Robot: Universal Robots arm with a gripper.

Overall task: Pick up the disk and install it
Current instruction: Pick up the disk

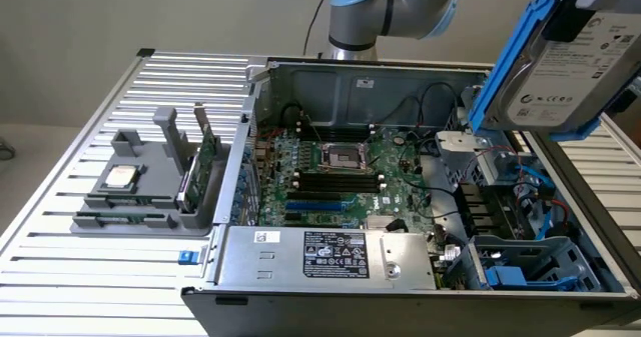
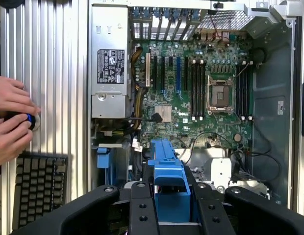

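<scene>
Wrist view, black pincer (image 2: 170, 203) clamping blue-framed disk (image 2: 166, 164)

The arm (image 1: 392, 7) shows as a grey joint with a blue cap at the top of the exterior view. The gripper (image 2: 170, 188) is raised at the exterior view's upper right, with the wrist turned so that it faces downward. Its two black fingers (image 2: 142, 208) stand parallel, one on each side of the disk's (image 1: 566, 59) blue edge, clamped on it and holding it aloft and tilted.
</scene>
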